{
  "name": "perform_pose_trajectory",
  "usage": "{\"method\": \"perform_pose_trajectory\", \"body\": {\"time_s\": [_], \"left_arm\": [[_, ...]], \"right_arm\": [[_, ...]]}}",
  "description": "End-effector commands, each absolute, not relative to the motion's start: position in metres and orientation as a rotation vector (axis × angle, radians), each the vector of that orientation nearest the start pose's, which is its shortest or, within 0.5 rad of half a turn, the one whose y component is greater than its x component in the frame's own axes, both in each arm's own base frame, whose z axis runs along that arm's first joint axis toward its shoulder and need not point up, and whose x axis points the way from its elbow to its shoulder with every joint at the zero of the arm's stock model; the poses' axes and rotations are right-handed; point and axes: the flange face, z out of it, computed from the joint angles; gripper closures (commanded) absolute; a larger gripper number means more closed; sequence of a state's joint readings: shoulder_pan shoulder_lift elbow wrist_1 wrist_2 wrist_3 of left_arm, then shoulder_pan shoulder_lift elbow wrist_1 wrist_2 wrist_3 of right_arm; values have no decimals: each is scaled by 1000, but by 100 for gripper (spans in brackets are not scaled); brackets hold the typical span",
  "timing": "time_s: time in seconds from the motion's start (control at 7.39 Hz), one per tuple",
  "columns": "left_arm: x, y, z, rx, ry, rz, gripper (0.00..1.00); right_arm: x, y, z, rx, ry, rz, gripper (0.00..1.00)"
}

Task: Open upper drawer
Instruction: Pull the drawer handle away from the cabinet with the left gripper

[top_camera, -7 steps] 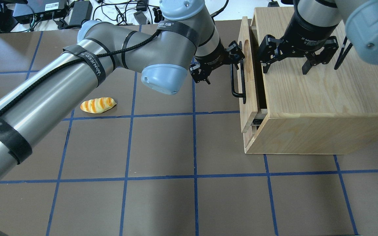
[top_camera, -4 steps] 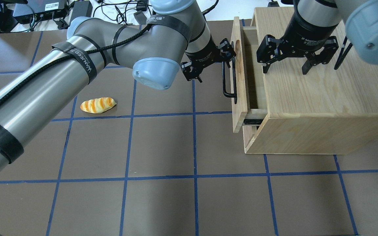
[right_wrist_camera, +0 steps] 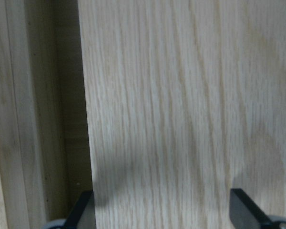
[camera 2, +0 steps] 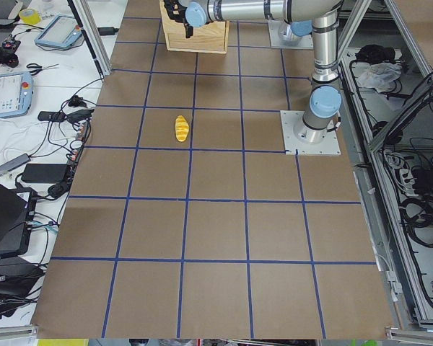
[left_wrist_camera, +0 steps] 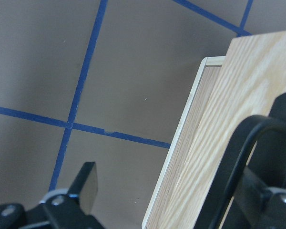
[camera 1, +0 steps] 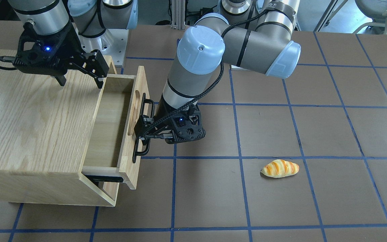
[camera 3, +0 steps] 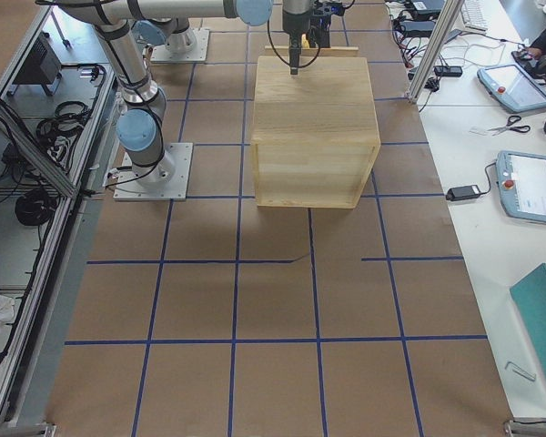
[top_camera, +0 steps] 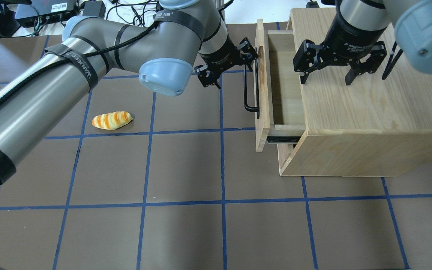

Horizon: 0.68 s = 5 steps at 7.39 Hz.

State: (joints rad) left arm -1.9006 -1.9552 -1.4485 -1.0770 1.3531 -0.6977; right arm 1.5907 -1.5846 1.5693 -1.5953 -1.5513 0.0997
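Observation:
The upper drawer [top_camera: 263,86] is a shallow light-oak box, pulled partly out of the oak cabinet [top_camera: 369,112]; its bare inside shows [camera 1: 109,127]. Its black bar handle [top_camera: 246,90] runs along the front [camera 1: 136,151]. My left gripper [top_camera: 229,69] is open, with one finger hooked behind the handle [camera 1: 143,129]; the left wrist view shows the bar [left_wrist_camera: 238,157] just inside the right finger. My right gripper [top_camera: 325,80] is open and empty, fingertips down just above the cabinet top near its drawer edge [camera 1: 80,82].
A toy bread loaf [top_camera: 111,120] lies on the brown gridded table, well away from the drawer, and also shows in the front view [camera 1: 280,168]. The plain lower front panel [top_camera: 284,159] stays flush below the drawer. Cables and boxes sit beyond the table's far edge.
The upper drawer has slid further out of the cabinet, toward the overhead view's left. My left gripper moved with the handle. The right gripper has not moved.

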Motion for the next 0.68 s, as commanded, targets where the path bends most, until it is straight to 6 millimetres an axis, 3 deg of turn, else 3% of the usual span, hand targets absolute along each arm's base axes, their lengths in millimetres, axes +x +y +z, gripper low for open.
{"method": "perform_pose_trajectory", "body": {"time_s": [0.0,0.54], "left_arm": [[-335,-582,386,-627,3351,-180,0],[-312,-591,388,-634,3338,-183,0]], "right_arm": [[145,-487,498,124,3116,-60,0],[145,-487,498,124,3116,-60,0]]}}
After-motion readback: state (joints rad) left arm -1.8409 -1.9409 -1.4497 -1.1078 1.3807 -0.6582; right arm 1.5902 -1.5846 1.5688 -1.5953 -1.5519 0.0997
